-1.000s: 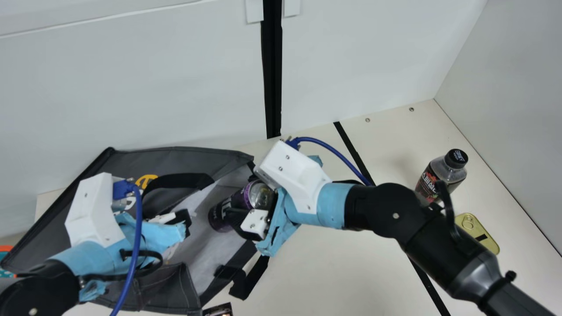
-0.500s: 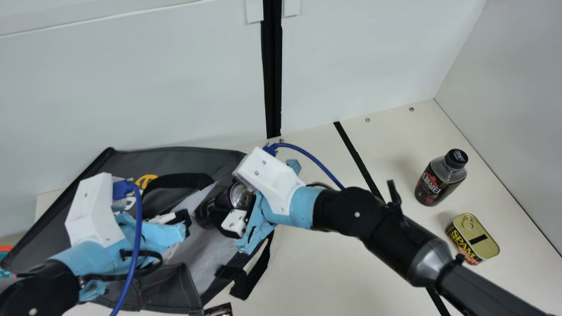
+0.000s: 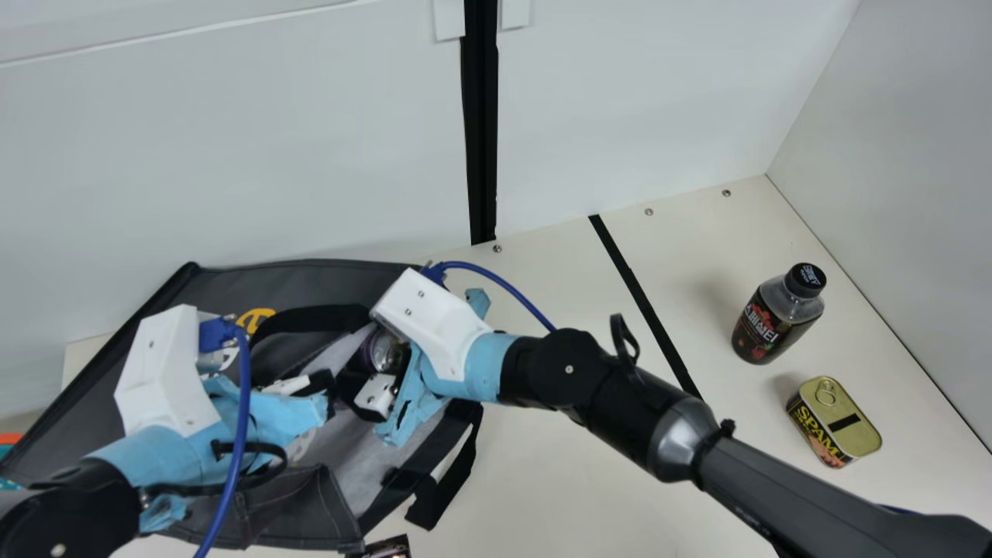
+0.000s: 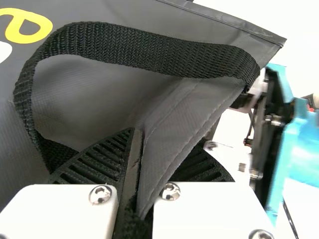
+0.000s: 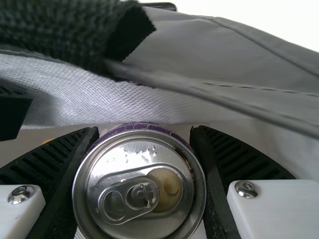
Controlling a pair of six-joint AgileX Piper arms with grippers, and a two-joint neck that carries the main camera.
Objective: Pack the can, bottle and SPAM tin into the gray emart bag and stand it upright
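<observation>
The gray bag (image 3: 341, 283) lies on its side with its mouth toward the middle. My left gripper (image 3: 329, 395) holds the bag's edge; in the left wrist view, my left gripper (image 4: 137, 174) is shut on the gray fabric beside a black strap. At the bag's mouth my right gripper (image 3: 372, 376) grips the purple can (image 3: 381, 350). Seen from the right wrist, the can (image 5: 144, 189) has its lid between both fingers of my right gripper (image 5: 142, 184). On the right, the bottle (image 3: 775, 318) stands upright near the SPAM tin (image 3: 835, 422).
A dark strap (image 3: 446, 484) trails from the bag onto the cream table (image 3: 558, 465). A small dark printed object (image 3: 387, 547) is at the bottom edge. White panels (image 3: 232, 155) rise behind, and another stands at the right.
My right arm has moved left with the can, carrying it farther into the bag's mouth. The SPAM tin and bottle came out from behind that arm. My left arm has kept still.
</observation>
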